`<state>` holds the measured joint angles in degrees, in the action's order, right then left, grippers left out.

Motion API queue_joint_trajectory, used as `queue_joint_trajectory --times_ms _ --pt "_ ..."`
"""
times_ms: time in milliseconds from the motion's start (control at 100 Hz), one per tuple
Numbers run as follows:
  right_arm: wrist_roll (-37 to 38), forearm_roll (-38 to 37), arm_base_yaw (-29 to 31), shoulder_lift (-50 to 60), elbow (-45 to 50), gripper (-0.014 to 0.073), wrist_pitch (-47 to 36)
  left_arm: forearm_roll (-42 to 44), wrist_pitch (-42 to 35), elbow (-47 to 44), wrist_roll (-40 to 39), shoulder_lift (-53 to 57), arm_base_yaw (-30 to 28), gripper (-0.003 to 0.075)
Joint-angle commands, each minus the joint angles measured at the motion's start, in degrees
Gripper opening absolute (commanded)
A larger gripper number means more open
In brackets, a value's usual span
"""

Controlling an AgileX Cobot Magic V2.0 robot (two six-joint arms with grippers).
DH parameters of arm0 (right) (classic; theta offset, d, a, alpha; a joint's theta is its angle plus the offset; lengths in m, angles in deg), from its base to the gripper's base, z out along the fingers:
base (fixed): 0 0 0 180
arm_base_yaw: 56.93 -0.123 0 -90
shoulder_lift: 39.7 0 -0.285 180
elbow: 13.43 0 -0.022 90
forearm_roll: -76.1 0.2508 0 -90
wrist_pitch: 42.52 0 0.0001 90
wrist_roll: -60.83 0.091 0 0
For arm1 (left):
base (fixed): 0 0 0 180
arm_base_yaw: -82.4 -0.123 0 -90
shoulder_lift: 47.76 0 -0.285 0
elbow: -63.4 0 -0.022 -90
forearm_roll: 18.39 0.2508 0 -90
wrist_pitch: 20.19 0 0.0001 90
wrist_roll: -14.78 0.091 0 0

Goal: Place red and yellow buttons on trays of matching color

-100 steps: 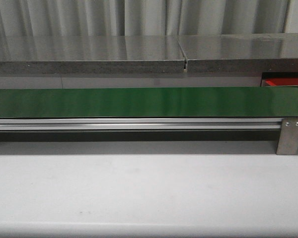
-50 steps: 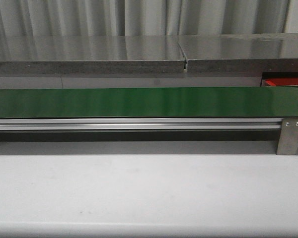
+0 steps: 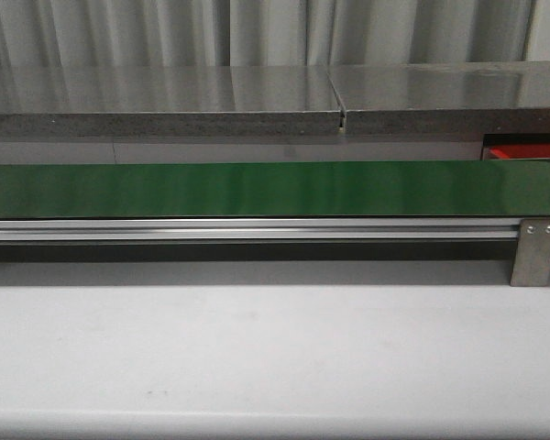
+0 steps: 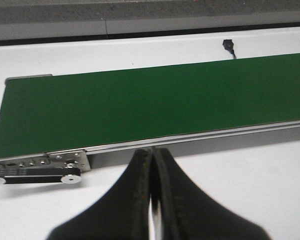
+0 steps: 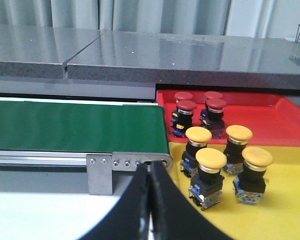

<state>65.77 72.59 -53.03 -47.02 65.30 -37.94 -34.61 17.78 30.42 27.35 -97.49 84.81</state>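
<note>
Left gripper (image 4: 151, 165): closed, empty. Right gripper (image 5: 149, 172): closed, empty. Yellow tray (image 5: 290, 200): 4 yellow buttons (image 5: 211, 165). Red tray (image 5: 270, 115) beyond: 4 red buttons (image 5: 210, 107). Green belt (image 3: 257, 188): bare. Risk: crowded trays, so a newly placed button could topple its neighbours.

Green conveyor belt (image 3: 257, 189) on white table (image 3: 275, 357); grey counter (image 3: 165, 96) behind.
</note>
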Motion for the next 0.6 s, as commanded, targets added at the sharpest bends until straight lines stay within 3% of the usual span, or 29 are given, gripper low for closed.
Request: queue_joint_trajectory --times_ms 0,290,410,590 --pt "-0.18 -0.64 0.08 1.24 -1.30 -0.0116 -4.58 2.09 -7.52 0.62 -2.77 1.27 0.44 -0.0020" --pt "-0.18 -0.64 0.08 1.24 -1.30 -0.0116 -4.58 11.49 -28.04 -10.62 -8.14 9.23 0.44 -0.0020" --pt "-0.18 -0.64 0.08 1.24 -1.30 -0.0116 -4.58 16.67 -30.17 -15.12 -13.49 13.55 0.10 -0.0020" --pt "-0.18 -0.64 0.08 1.24 -1.30 -0.0116 -4.58 17.09 -33.52 -21.15 -13.42 20.25 -0.28 -0.0020"
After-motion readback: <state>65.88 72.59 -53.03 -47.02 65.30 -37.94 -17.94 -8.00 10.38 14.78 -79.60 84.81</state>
